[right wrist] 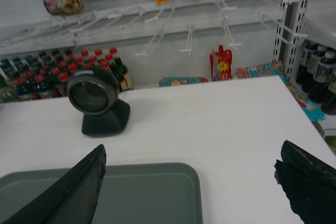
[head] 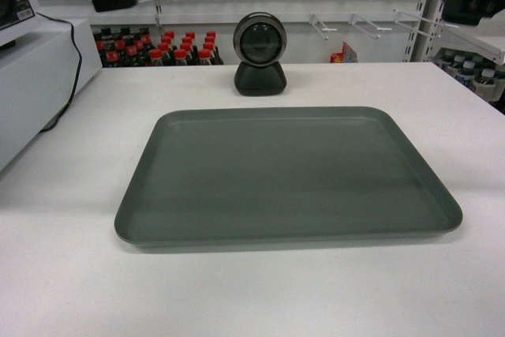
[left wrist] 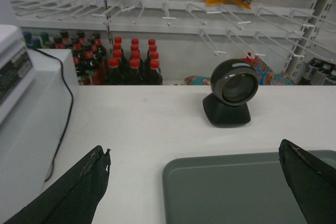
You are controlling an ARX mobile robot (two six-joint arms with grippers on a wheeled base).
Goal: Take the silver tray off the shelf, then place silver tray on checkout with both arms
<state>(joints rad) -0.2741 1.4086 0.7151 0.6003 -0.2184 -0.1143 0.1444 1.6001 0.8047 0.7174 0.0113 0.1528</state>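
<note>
The silver tray lies flat on the checkout, centred between its left and right edges, long side facing you, rim up and empty. You see no finger touching it: in the left wrist view the left gripper hangs high and clear of the tray with its fingers spread wide and nothing between them. The right gripper does the same on the right, likewise released. That mirrored stance suits a two-armed carry, one arm per short side, so the load stays level.

A black scanner stands near the checkout's far edge, just beyond the tray and apart from it. A white machine with a black cable occupies the left edge. You may judge the placement done.
</note>
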